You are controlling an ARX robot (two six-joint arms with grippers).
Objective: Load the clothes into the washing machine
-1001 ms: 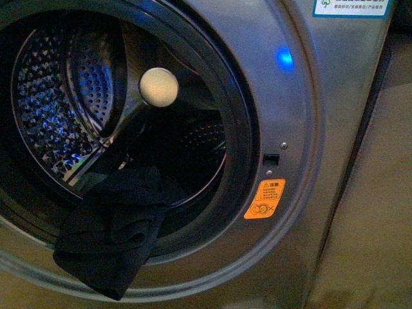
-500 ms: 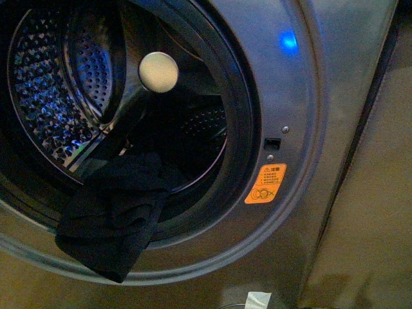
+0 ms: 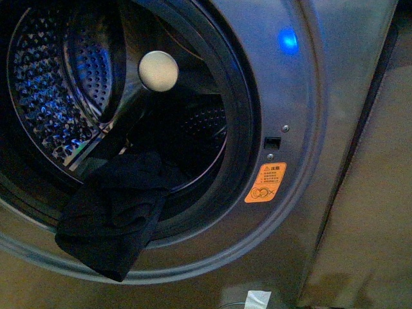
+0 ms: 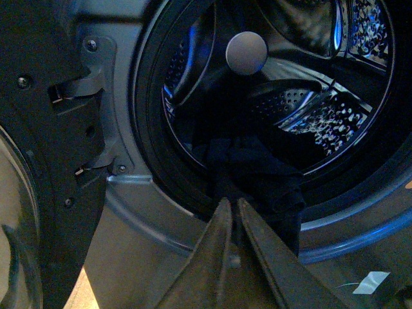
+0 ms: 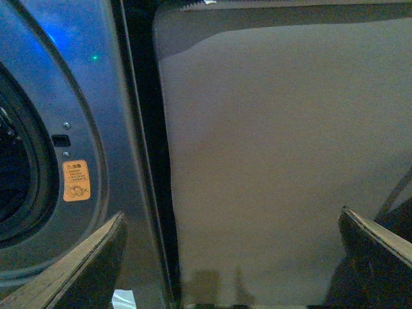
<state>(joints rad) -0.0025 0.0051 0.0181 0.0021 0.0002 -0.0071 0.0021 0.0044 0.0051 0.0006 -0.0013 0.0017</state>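
Note:
The dark clothes [image 3: 112,215] hang over the lower lip of the washing machine's [image 3: 302,96] round mouth, part inside the steel drum [image 3: 45,96], part dangling over the grey front ring. In the left wrist view the clothes [image 4: 261,180] lie on the door seal. My left gripper [image 4: 230,205] is shut and empty, its tips just short of the garment's hanging edge. My right gripper [image 5: 233,222] is open and empty, facing the plain panel beside the machine. Neither arm shows in the front view.
The open door [image 4: 45,161] with its hinge stands to one side of the mouth. A beige side panel [image 5: 277,161] stands beside the machine past a dark gap. An orange sticker [image 3: 264,183] and a blue light [image 3: 286,40] mark the front. A white tape scrap [image 3: 257,299] is stuck low on the machine's front.
The front view has shifted slightly, so the machine sits a little higher and the tape scrap has come into sight. The clothes hang in the same place on the lip.

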